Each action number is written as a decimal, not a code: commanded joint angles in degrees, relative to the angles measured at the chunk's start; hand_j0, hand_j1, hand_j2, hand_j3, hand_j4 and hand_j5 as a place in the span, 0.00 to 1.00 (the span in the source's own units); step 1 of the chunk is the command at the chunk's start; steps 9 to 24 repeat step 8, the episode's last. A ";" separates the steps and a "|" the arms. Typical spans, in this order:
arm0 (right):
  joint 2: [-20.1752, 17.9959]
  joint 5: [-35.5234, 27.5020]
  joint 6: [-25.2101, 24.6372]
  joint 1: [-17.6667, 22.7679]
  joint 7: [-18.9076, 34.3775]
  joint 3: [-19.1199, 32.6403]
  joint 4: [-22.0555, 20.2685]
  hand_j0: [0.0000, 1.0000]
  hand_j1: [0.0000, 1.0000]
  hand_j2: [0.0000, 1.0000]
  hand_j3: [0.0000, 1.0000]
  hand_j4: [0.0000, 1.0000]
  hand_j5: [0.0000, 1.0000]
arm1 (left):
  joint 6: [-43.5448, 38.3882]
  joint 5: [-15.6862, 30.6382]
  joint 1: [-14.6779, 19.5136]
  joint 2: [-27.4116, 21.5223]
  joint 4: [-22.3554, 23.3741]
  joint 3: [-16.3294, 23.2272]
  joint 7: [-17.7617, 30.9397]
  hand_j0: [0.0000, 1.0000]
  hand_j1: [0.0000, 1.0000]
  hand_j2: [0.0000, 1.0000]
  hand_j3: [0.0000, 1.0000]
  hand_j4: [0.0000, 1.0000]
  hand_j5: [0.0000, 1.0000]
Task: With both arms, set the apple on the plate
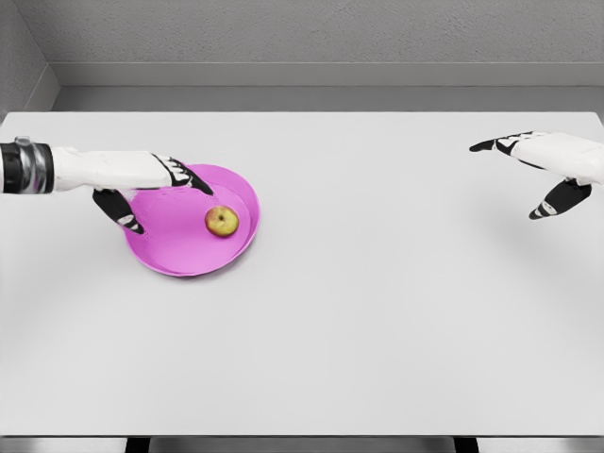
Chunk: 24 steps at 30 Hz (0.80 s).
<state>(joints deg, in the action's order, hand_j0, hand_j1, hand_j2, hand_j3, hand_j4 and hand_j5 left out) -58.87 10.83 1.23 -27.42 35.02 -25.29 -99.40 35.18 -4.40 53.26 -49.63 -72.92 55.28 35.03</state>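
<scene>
Table (377, 311): flat, matte, pale grey-white top, rectangular, smooth and without pattern; a grey textured wall runs behind its far edge.

Plate (175, 250): round, shallow, glossy magenta, plastic-looking, with a raised rim. It lies on the left half of the table, nearer the centre than the left edge, about midway between the far and near edges.

Apple (222, 222): small, round, yellow-green with a reddish-brown blush and a dark dimple at the stem end. It rests inside the plate, toward the plate's right side, free of both hands.

Left hand (156, 184): white hard-shell segments with black joints and fingertips, on a white forearm with a dark metallic cuff at the left edge. It hangs over the plate's far-left rim, fingers loosely spread, thumb pointing down, grasping nothing.

Right hand (547, 165): same white-and-black build, near the table's right edge toward the far side, well apart from the plate. Fingers extended and relaxed, empty.
</scene>
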 commanded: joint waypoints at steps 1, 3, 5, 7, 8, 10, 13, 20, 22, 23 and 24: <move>-0.02 -0.02 0.00 0.00 -0.02 -0.02 -0.10 1.00 1.00 1.00 1.00 1.00 1.00 | -0.18 0.97 0.00 -2.40 0.23 -4.91 -0.03 1.00 1.00 1.00 1.00 1.00 1.00; -0.02 -0.02 0.00 0.00 -0.02 -0.11 -0.01 1.00 1.00 1.00 1.00 1.00 1.00 | -0.18 0.71 -0.09 -2.49 0.32 -5.00 -0.03 1.00 1.00 1.00 1.00 1.00 1.00; -0.02 -0.02 0.00 0.09 -0.02 -0.11 -0.01 1.00 1.00 1.00 1.00 1.00 1.00 | -0.18 0.80 -0.70 -2.58 0.32 -5.44 -0.03 1.00 1.00 1.00 1.00 1.00 1.00; -0.02 -0.02 0.00 0.09 -0.02 -0.11 -0.10 1.00 1.00 1.00 1.00 1.00 1.00 | -0.18 0.79 -0.70 -2.58 0.32 -5.53 -0.03 1.00 1.00 1.00 1.00 1.00 1.00; -0.02 -0.02 0.00 0.09 -0.02 -0.11 -0.01 1.00 1.00 1.00 1.00 1.00 1.00 | -0.18 0.71 -0.70 -2.58 0.32 -5.53 -0.03 1.00 1.00 1.00 1.00 1.00 1.00; -0.02 -0.02 0.00 0.09 -0.02 -0.11 -0.01 1.00 1.00 1.00 1.00 1.00 1.00 | -0.18 0.71 -0.70 -2.58 0.32 -5.53 -0.03 1.00 1.00 1.00 1.00 1.00 1.00; -0.02 -0.02 0.00 0.09 -0.02 -0.11 -0.01 1.00 1.00 1.00 1.00 1.00 1.00 | -0.18 0.71 -0.70 -2.58 0.32 -5.53 -0.03 1.00 1.00 1.00 1.00 1.00 1.00; -0.02 -0.02 0.00 0.09 -0.02 -0.11 -0.01 1.00 1.00 1.00 1.00 1.00 1.00 | -0.18 0.71 -0.70 -2.58 0.32 -5.53 -0.03 1.00 1.00 1.00 1.00 1.00 1.00; -0.02 -0.02 0.00 0.09 -0.02 -0.11 -0.01 1.00 1.00 1.00 1.00 1.00 1.00 | -0.18 0.71 -0.70 -2.58 0.32 -5.53 -0.03 1.00 1.00 1.00 1.00 1.00 1.00; -0.02 -0.02 0.00 0.09 -0.02 -0.11 -0.01 1.00 1.00 1.00 1.00 1.00 1.00 | -0.18 0.71 -0.70 -2.58 0.32 -5.53 -0.03 1.00 1.00 1.00 1.00 1.00 1.00; -0.02 -0.02 0.00 0.09 -0.02 -0.11 -0.01 1.00 1.00 1.00 1.00 1.00 1.00 | -0.18 0.71 -0.70 -2.58 0.32 -5.53 -0.03 1.00 1.00 1.00 1.00 1.00 1.00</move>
